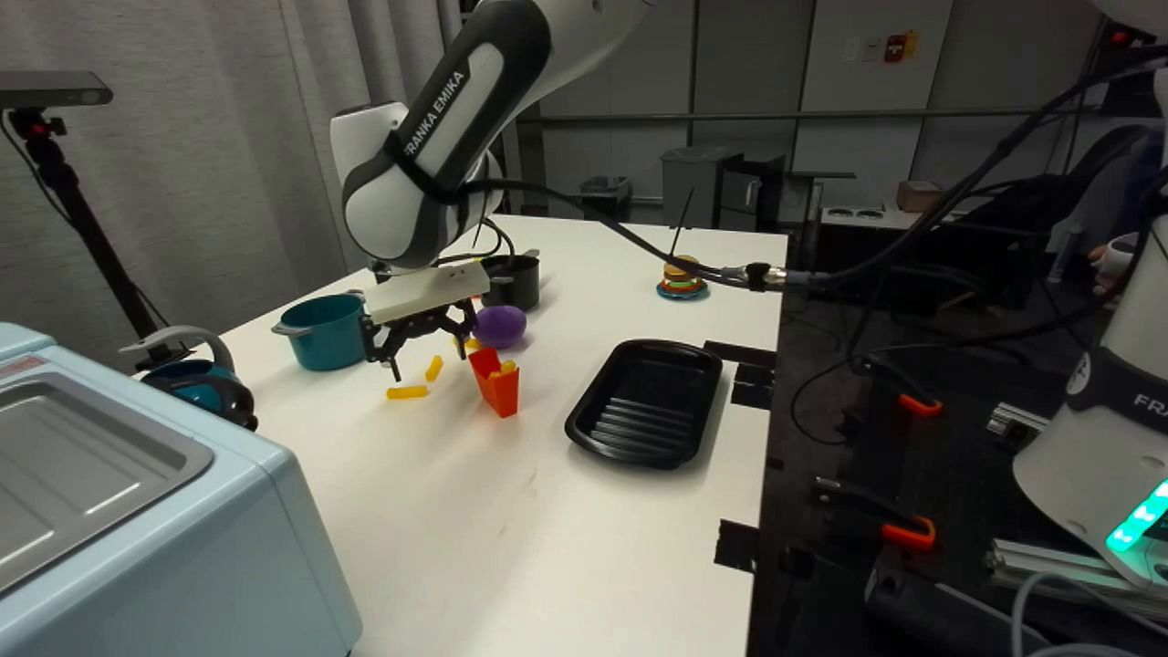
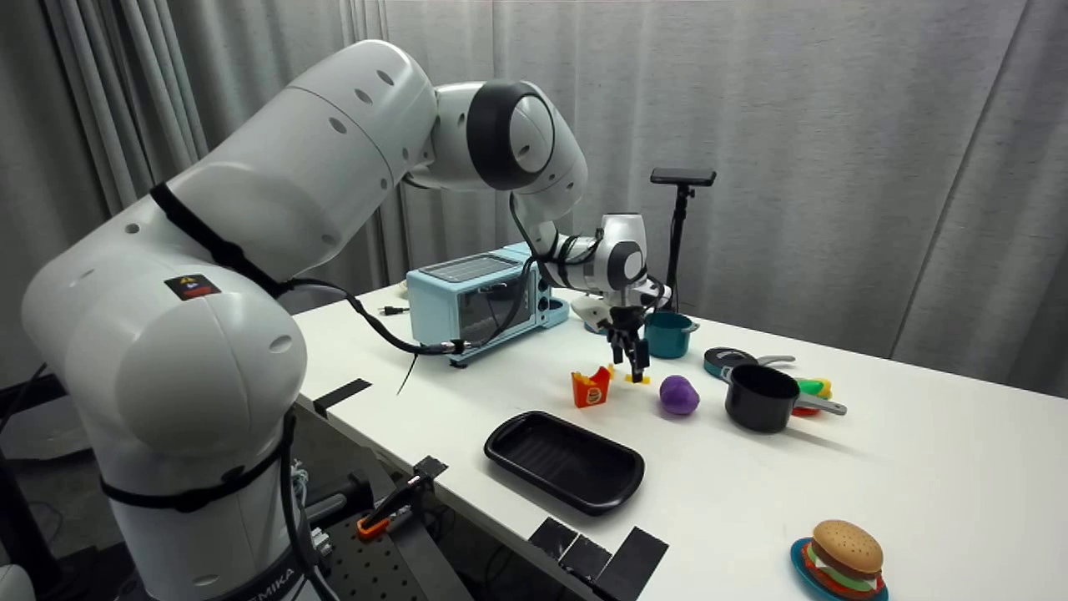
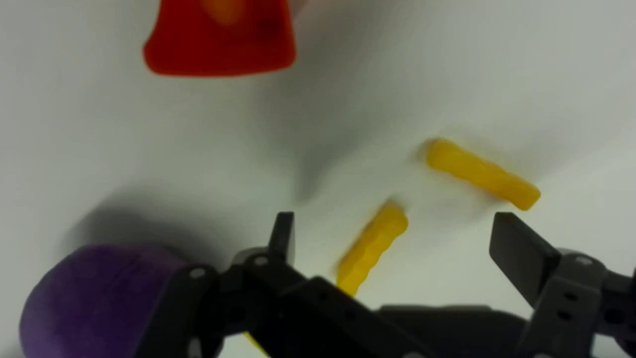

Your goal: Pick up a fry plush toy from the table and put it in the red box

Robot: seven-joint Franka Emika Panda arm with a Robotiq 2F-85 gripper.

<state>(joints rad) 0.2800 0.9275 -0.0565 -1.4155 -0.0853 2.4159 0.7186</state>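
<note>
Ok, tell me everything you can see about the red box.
The red box is a small smooth carton, seemingly plastic, narrower at its base, with a scooped opening and a pale round mark on its front. It stands upright on the white table, between the black tray and two loose fries. At least one yellow piece, probably a fry, shows in its opening. The gripper hovers nearby, not touching it.

The gripper (image 1: pixel 429 363) is positioned over the table (image 1: pixel 547 547), jaws apart. The black tray (image 1: pixel 651 388) lies near the taped edge, the red box (image 1: pixel 499 394) farther inboard. The burger toy (image 1: pixel 682 282) sits toward that edge's far corner.
</note>
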